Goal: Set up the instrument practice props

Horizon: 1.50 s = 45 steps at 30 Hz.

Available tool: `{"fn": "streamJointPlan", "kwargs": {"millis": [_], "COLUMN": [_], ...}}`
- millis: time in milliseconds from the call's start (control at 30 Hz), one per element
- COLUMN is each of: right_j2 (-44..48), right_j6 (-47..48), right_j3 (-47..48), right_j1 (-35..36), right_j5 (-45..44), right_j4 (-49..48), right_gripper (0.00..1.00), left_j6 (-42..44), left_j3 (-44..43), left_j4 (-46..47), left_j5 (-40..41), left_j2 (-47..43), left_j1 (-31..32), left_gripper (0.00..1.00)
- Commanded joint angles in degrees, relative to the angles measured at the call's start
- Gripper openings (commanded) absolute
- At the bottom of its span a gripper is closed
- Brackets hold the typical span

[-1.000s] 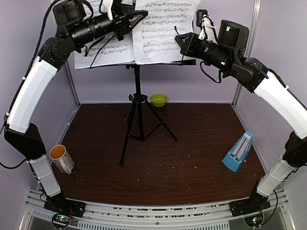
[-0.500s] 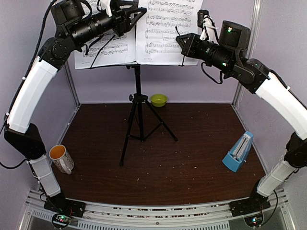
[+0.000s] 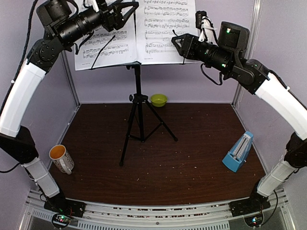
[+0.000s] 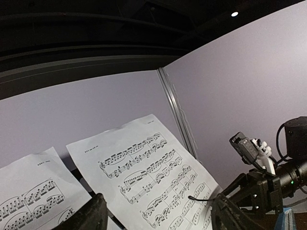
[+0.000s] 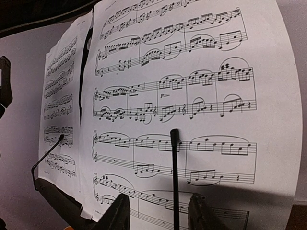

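The black tripod music stand [image 3: 138, 120] stands at mid-table with two white sheet-music pages on its desk, a left page [image 3: 103, 44] and a right page [image 3: 165, 29]. My left gripper [image 3: 125, 9] hangs open at the pages' top edge and holds nothing. In the left wrist view its fingers [image 4: 91, 216] frame the right page [image 4: 148, 175] from a distance. My right gripper [image 3: 178, 45] is open just in front of the right page's lower right part. In the right wrist view the stand's thin black page-holder wire [image 5: 174, 182] lies against the page [image 5: 192, 96]. The blue metronome [image 3: 238, 153] stands at the table's right.
A white-and-orange mug [image 3: 61, 158] sits at the near left of the brown table. A lime-green bowl [image 3: 159, 99] is by the back wall behind the stand. Enclosure walls close in on both sides, and the stand's legs spread across the table's middle.
Both grippers opened: the right let go of the page-holder wire and the left let go of the right page, which now rests straight on the stand. The left arm drew up and to the left. The right arm barely moved.
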<state>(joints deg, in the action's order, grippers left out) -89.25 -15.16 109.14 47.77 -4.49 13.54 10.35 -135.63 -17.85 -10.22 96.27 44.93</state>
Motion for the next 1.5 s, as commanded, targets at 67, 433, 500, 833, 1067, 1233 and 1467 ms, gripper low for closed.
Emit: {"fn": "streamJointPlan", "kwargs": {"millis": [67, 433, 500, 833, 1067, 1233, 1467], "right_j2": [3.24, 7.19, 8.19, 19.56, 28.99, 33.42, 33.26], "right_j6": [0.65, 1.97, 2.50, 0.69, -5.20, -14.04, -36.03], "right_j3": [-0.08, 0.57, -0.05, -10.86, -19.12, -23.12, -23.22], "right_j1": [0.31, 0.29, 0.30, -1.22, -2.83, -3.76, -5.80], "right_j5": [0.49, 0.15, 0.18, -4.96, -16.70, -22.84, -29.95], "right_j4": [-1.14, -2.30, -1.95, 7.62, 25.02, 38.07, 61.42], "right_gripper": [0.51, 0.89, 0.91, 0.97, 1.00, 1.00, 1.00], "left_j6": [-1.76, -1.98, -1.64, 1.87, -0.80, -5.14, -7.96], "left_j3": [3.81, 17.04, 20.91, 39.08, 52.58, 60.19, 67.05], "left_j4": [2.66, 1.67, 1.63, -4.29, -3.86, -0.85, 2.82], "left_j5": [0.19, -0.38, -0.55, 4.92, 9.44, 10.31, 11.71], "left_j2": [-3.80, -12.86, -15.35, -26.52, -31.45, -33.66, -34.18], "left_j1": [-0.45, 0.57, 0.88, 6.65, 12.79, 13.61, 13.61], "left_gripper": [0.83, 0.98, 0.98, 0.98, 0.98, 0.98, 0.98]}}
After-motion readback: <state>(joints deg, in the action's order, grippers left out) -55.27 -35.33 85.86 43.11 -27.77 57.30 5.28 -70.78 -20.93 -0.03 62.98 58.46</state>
